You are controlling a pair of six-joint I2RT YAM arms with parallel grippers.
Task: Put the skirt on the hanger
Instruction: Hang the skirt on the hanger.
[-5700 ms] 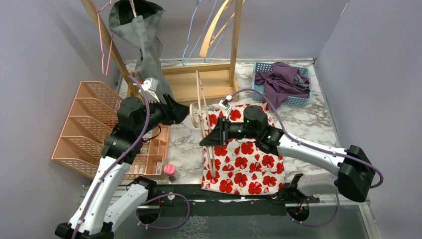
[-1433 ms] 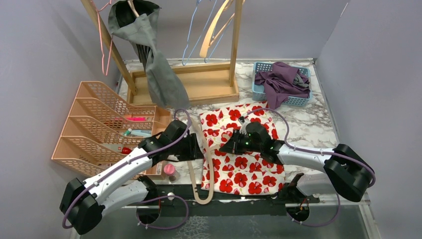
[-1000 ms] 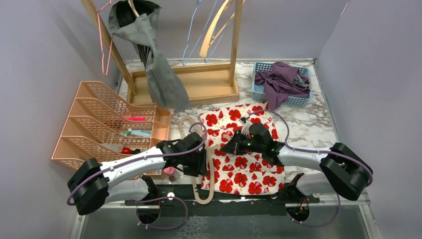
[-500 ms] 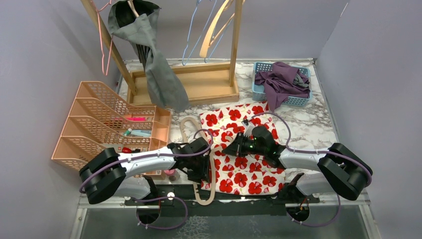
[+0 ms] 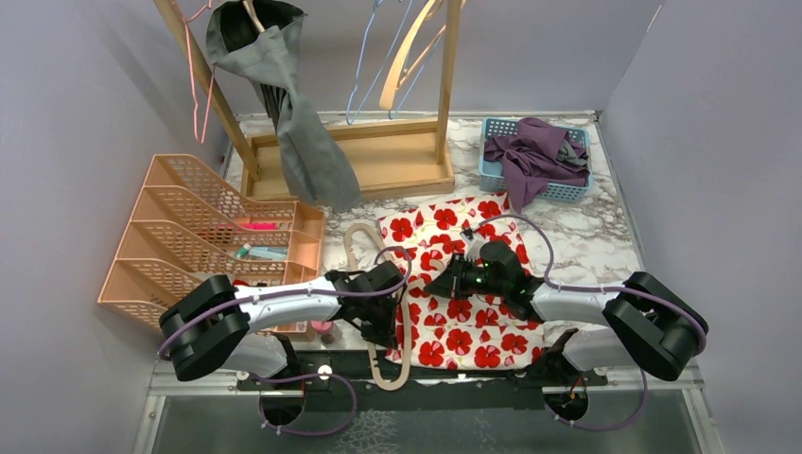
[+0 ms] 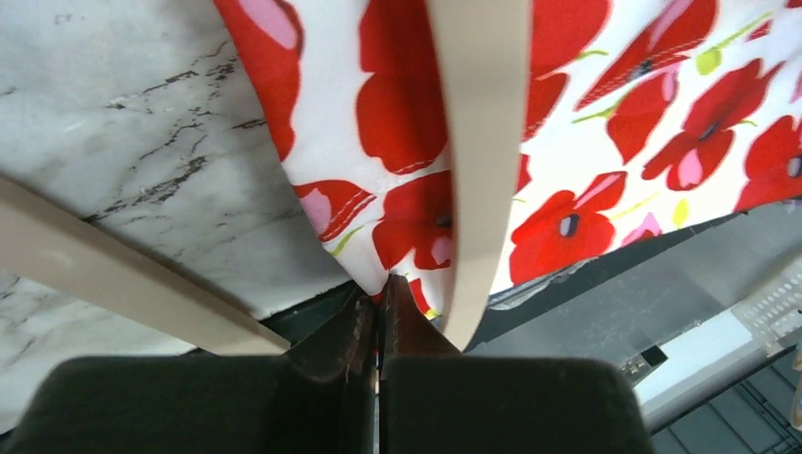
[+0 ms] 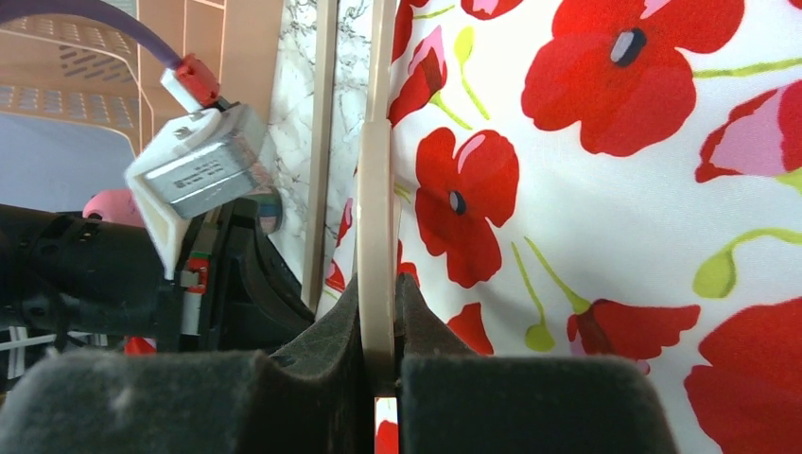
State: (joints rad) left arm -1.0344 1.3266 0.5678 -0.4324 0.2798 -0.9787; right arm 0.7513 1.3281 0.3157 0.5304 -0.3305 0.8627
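Observation:
The skirt [image 5: 468, 322], white with red poppies, lies flat on the marble table. A beige wooden hanger [image 5: 388, 382] lies along its left edge, one arm over the cloth. My left gripper [image 5: 383, 326] is shut on the skirt's near left hem. In the left wrist view the cloth [image 6: 605, 142] bunches into the closed left gripper [image 6: 381, 284], beside the hanger arm [image 6: 482, 142]. My right gripper [image 5: 440, 282] is shut on the hanger; in the right wrist view the right gripper [image 7: 378, 293] clamps the thin beige bar [image 7: 376, 189] above the skirt [image 7: 615, 189].
A peach mesh organiser [image 5: 189, 246] stands at the left, with a pink-capped bottle [image 5: 326, 326] near the left arm. A wooden rack [image 5: 378, 161] at the back carries a grey garment [image 5: 303, 142] and spare hangers. A blue basket [image 5: 579, 194] of purple clothes sits back right.
My left arm slid right and down along the hanger to the skirt's near left hem, and its jaws closed on the cloth. The right gripper kept its hold on the hanger.

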